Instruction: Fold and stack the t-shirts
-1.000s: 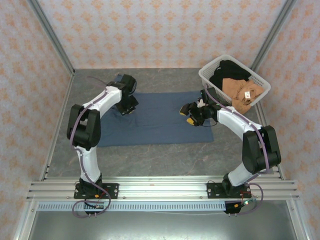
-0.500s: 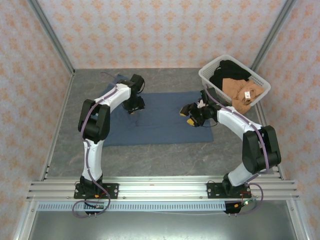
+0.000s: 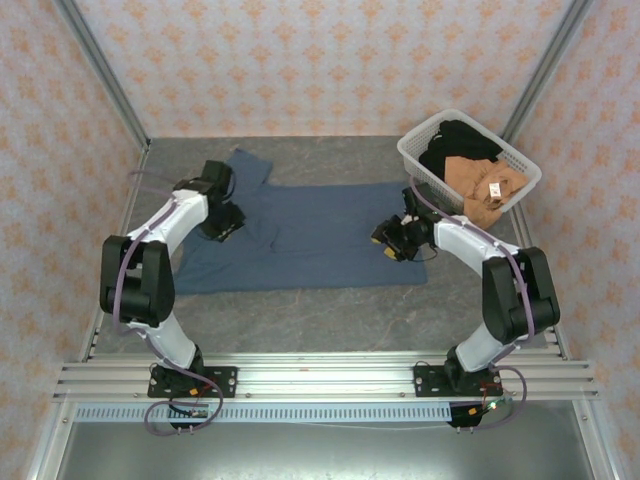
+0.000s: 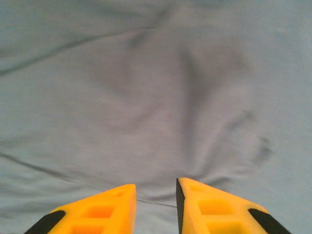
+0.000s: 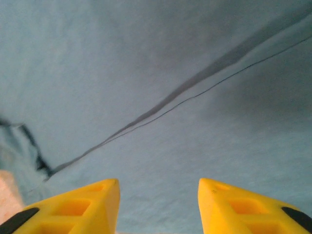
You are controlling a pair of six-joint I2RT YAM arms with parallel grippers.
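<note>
Blue shirt [image 3: 320,235]: long axis parallels table's [image 3: 320,310] near edge.
Left gripper [image 3: 222,225]: over its left end, narrowly parted.
Right gripper [image 3: 392,240]: over right end, spread.

The surface [image 3: 300,310] is a grey, stone-patterned tabletop, walled at the far end and both sides. A slate-blue t-shirt [image 3: 310,235] lies spread flat across its middle, reaching from near the left side to just short of the right. One sleeve points toward the far wall, and a few shallow creases run through the cloth. A white plastic lattice basket [image 3: 412,160] stands in the far-right corner, just beside the shirt's right end. The near strip of the surface is bare.
</note>
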